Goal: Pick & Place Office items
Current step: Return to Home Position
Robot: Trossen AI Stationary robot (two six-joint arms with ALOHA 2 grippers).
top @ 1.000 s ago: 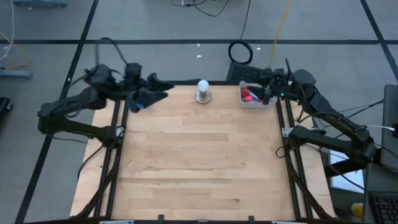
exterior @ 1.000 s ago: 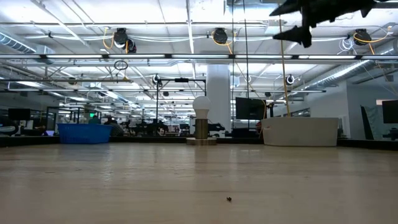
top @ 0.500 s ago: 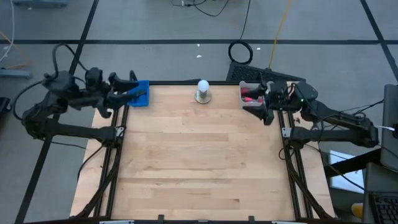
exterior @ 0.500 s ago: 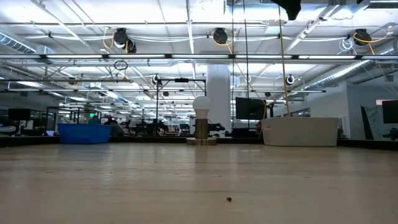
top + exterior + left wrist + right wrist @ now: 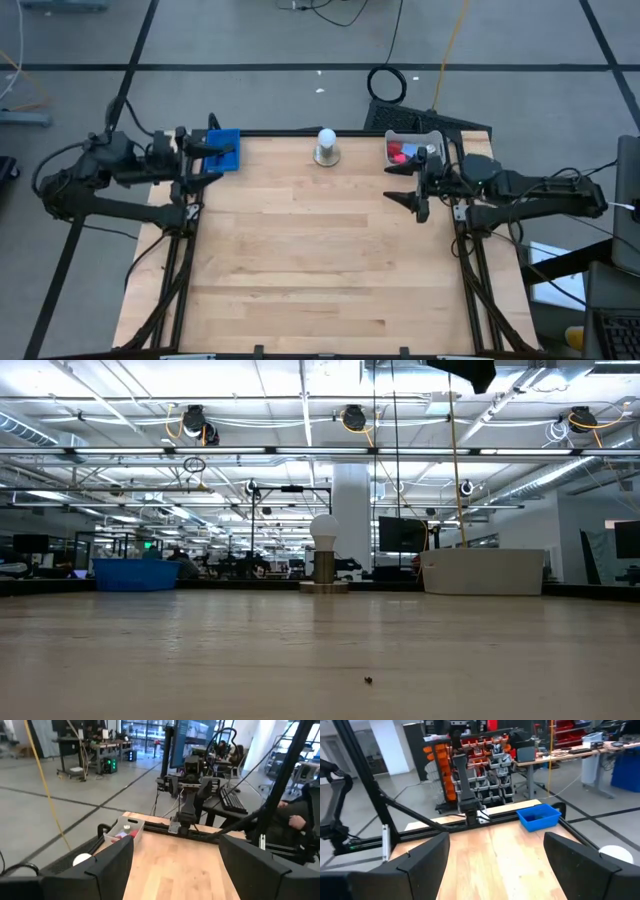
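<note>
Red office items point(image 5: 398, 152) sit in the grey bin point(image 5: 432, 140) at the far right corner of the table point(image 5: 320, 260). A pale bit point(image 5: 128, 826) lies among them (clear in the high and left wrist views). The rest of the contents are too small to sort out. The low view shows just the bin's outer wall, contents hidden. Right gripper point(image 5: 403, 186) hovers just in front of the bin, jaws spread, nothing held. Left gripper point(image 5: 206, 162) is at the left edge beside the blue tray point(image 5: 224, 150), also spread and empty. White light bulb stands between tray and bin.
</note>
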